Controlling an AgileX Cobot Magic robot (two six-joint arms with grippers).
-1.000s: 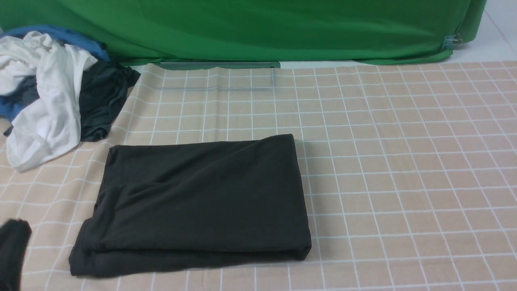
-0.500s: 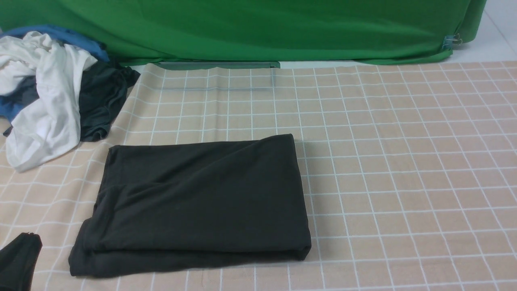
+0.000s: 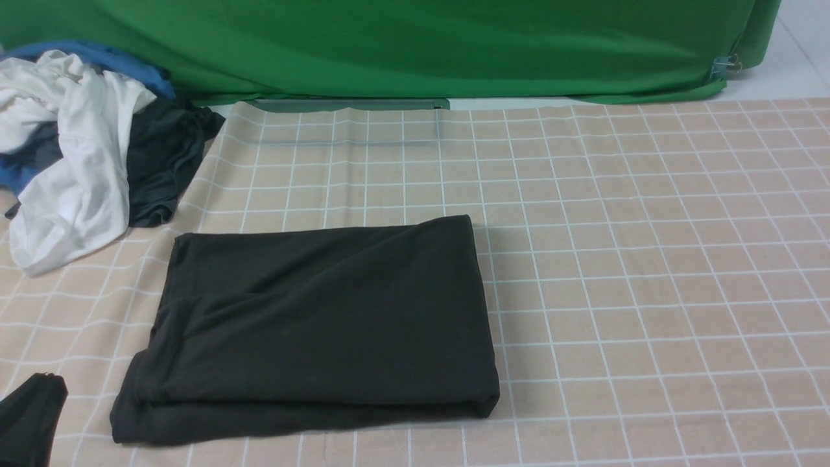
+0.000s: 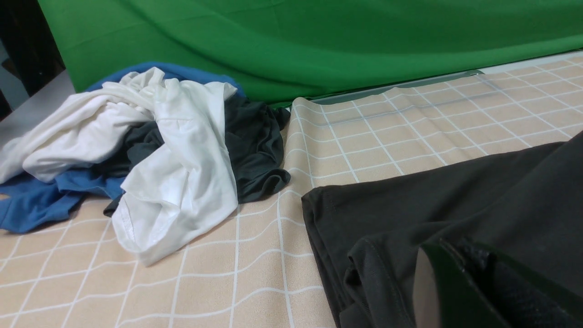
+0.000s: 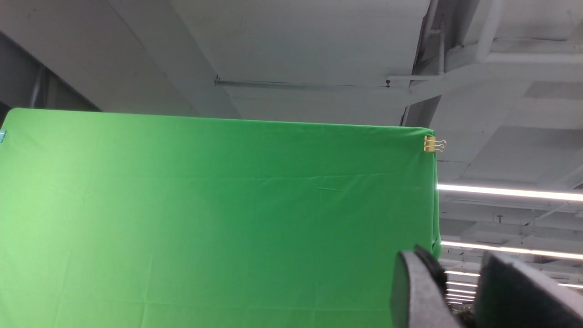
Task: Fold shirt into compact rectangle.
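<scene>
- The shirt (image 3: 311, 331) lies flat on the bench (image 3: 648, 292) as a stacked dark rectangle, layers showing along its near edge. I judge the folding itself done, or nearly so.
- The step in hand looks like the arms clearing off. Both sit away from the cloth and neither holds any of it.
- Left gripper (image 4: 473, 291): its jaws are closed on nothing. In the left wrist view the shirt's near left corner sits just ahead of and below the jaws, close but apart as far as I can tell. In the front view only a dark tip (image 3: 29, 418) shows at the bench's near left corner, beside the shirt's left edge and clear of it.
- Right gripper (image 5: 460, 291): its jaws stand a little apart with nothing between them. They point up at the green backdrop (image 5: 205, 218) and the ceiling, so the shirt is well below and out of their sight.
- Next move, as I judge it: none on the cloth unless the edges need squaring. The lower left corner spreads slightly wider than the top layer, so a light tuck there by the left jaws would tidy it.
- The heap of clothes (image 3: 78, 149) lies beyond the left jaws, almost touching the shirt's far left corner.
</scene>
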